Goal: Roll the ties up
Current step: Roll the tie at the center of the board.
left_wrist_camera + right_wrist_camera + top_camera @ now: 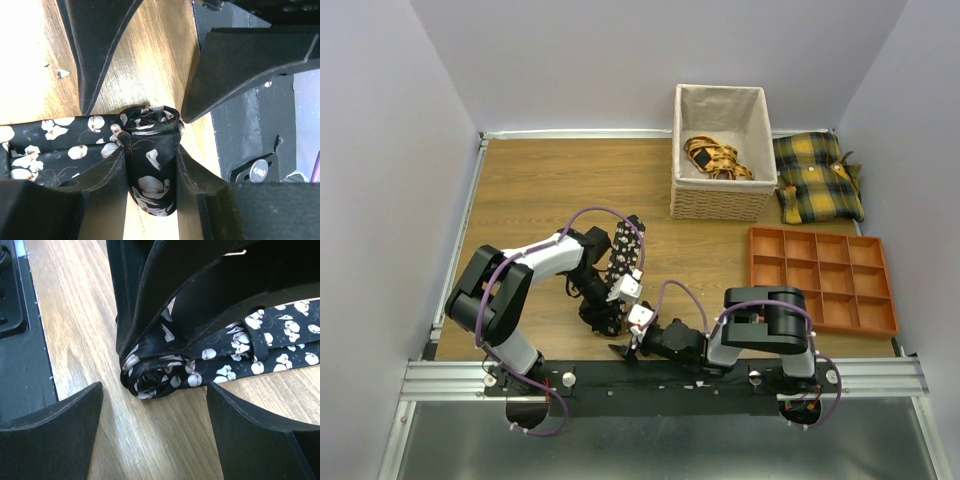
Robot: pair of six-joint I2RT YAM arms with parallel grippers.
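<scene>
Left claw (151, 175) clamps the half-rolled tie (150, 122) — right claw (152, 407) spread wide beside it.

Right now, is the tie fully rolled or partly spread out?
Partly rolled: one end of the tie is a coil pinched in the left gripper; the rest lies unrolled on the table.

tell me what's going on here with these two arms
Two robot arms are rolling a black fabric necktie with small white flowers on a wooden table. The left gripper is clamped on the rolled-up coil, while the right gripper stands open at its end. The rest of the tie lies unrolled as a strip.
</scene>
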